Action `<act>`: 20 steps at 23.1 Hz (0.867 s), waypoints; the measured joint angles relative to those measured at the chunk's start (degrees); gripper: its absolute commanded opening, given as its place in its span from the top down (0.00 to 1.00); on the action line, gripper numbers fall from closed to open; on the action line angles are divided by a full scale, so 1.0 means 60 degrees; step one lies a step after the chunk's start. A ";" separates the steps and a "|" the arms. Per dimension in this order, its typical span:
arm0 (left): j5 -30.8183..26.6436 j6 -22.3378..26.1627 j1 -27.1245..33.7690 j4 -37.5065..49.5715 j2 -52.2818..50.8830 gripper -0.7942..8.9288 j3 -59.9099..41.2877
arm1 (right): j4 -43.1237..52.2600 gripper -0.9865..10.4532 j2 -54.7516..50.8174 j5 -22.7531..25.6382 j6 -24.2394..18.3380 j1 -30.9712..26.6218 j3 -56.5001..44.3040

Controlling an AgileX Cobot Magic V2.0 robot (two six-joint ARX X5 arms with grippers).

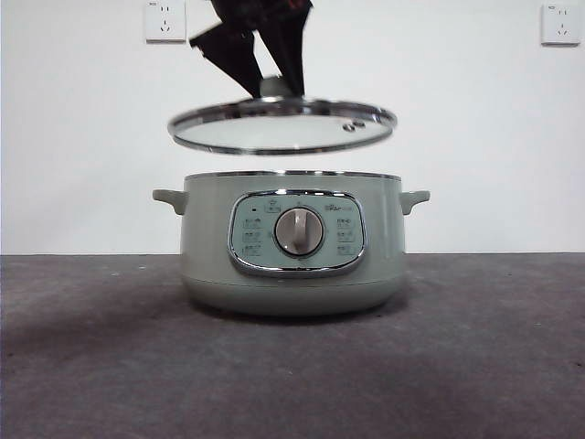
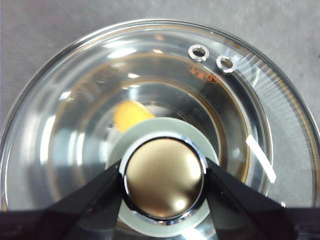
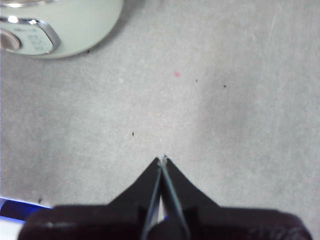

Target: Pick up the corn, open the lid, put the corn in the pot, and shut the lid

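The sage-green pot (image 1: 292,242) stands on the grey table with its dial panel facing the front view. My left gripper (image 1: 265,82) is shut on the knob (image 2: 164,177) of the glass lid (image 1: 281,125) and holds the lid level a little above the pot's rim. Through the lid (image 2: 75,130) in the left wrist view, the yellow corn (image 2: 131,114) lies inside the pot, partly hidden by the knob. My right gripper (image 3: 162,161) is shut and empty over bare table beside the pot (image 3: 75,25).
Two wall sockets (image 1: 165,20) sit on the white wall behind. A blue and white strip (image 3: 15,210) shows at the edge of the right wrist view.
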 measured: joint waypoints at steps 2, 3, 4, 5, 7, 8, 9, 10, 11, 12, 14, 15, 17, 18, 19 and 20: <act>-0.0007 0.0000 -0.0098 0.0062 0.0295 0.93 0.0000 | 0.0000 0.93 -0.0342 0.0000 0.0095 0.0000 -0.0211; -0.0055 -0.0004 -0.0149 0.0138 0.0474 0.93 0.0000 | -0.0004 0.93 -0.0470 0.0000 0.0157 0.0000 -0.0262; -0.0135 -0.0004 -0.0178 0.0204 0.0605 0.93 0.0000 | -0.0004 0.93 -0.0561 0.0000 0.0186 0.0000 -0.0291; -0.0182 -0.0004 -0.0204 0.0281 0.0718 0.93 0.0000 | -0.0004 0.93 -0.0627 0.0000 0.0219 0.0000 -0.0299; -0.0361 -0.0007 -0.0222 0.0430 0.0783 0.93 0.0000 | 0.0000 0.93 -0.0652 -0.0004 0.0244 0.0000 -0.0299; -0.0510 -0.0007 -0.0226 0.0474 0.0783 0.93 0.0000 | -0.0004 0.93 -0.0652 -0.0004 0.0248 0.0000 -0.0299; -0.0605 -0.0007 -0.0226 0.0521 0.0783 0.93 0.0000 | -0.0004 0.93 -0.0652 -0.0004 0.0248 0.0000 -0.0299; -0.0612 -0.0007 -0.0222 0.0572 0.0783 0.93 0.0000 | -0.0004 0.93 -0.0652 -0.0004 0.0248 0.0000 -0.0299; -0.0659 -0.0007 -0.0219 0.0619 0.0783 0.93 0.0000 | 0.0000 0.93 -0.0652 -0.0004 0.0248 0.0000 -0.0299; -0.0670 -0.0007 -0.0219 0.0652 0.0783 0.93 0.0000 | 0.0000 0.93 -0.0652 -0.0004 0.0248 0.0000 -0.0299; -0.0659 -0.0007 -0.0219 0.0652 0.0783 0.93 0.0000 | 0.0000 0.93 -0.0652 -0.0004 0.0248 0.0000 -0.0299; -0.0659 -0.0007 -0.0219 0.0652 0.0783 0.93 0.0000 | 0.0000 0.93 -0.0652 -0.0004 0.0248 0.0000 -0.0299; -0.0670 -0.0007 -0.0219 0.0663 0.0783 0.93 0.0000 | 0.0000 0.93 -0.0652 0.0000 0.0248 0.0000 -0.0299; -0.0736 -0.0007 -0.0219 0.0667 0.0783 0.93 0.0000 | 0.0000 0.93 -0.0652 0.0000 0.0248 0.0000 -0.0299; -0.0790 -0.0007 -0.0219 0.0667 0.0783 0.93 0.0000 | 0.0000 0.93 -0.0652 -0.0004 0.0248 0.0000 -0.0299; -0.0823 -0.0007 -0.0208 0.0667 0.0783 0.93 0.0000 | 0.0000 0.93 -0.0652 -0.0004 0.0251 0.0000 -0.0299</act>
